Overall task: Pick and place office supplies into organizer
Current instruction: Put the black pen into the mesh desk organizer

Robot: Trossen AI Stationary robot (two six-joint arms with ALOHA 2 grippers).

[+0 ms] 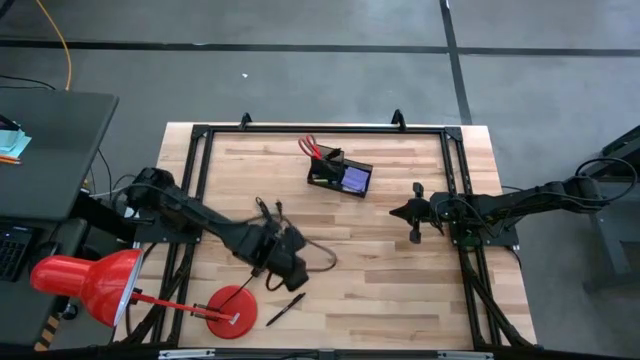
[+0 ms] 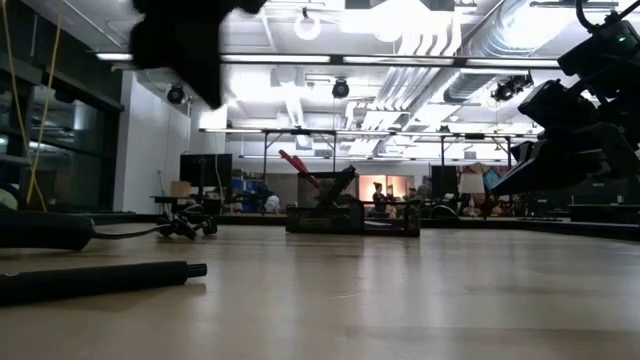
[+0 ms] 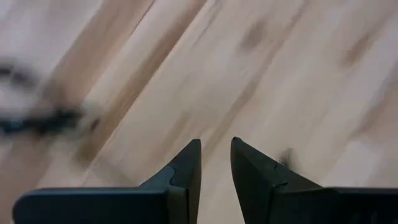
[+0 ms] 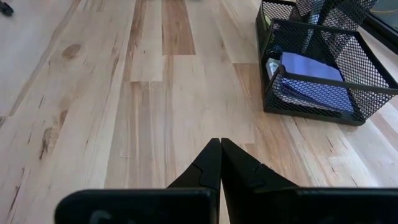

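Pens aside, one slim black pen (image 1: 285,309) lay on the table (image 1: 400,280) near the front edge, just beside the left gripper (image 1: 290,272), whose fingers stood slightly apart and held nothing. Well apart, the organizer (image 1: 341,176) held the scissors (image 1: 311,148) and purple pad (image 1: 354,179), while the right gripper (image 1: 414,213) waited pinched together and empty.

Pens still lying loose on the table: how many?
1. A black pen lies near the front edge, right of the red lamp base. Others may be hidden under the left arm or inside the organizer.

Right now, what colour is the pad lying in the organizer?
Purple. The pad shows best in the right wrist view, inside the black mesh organizer.
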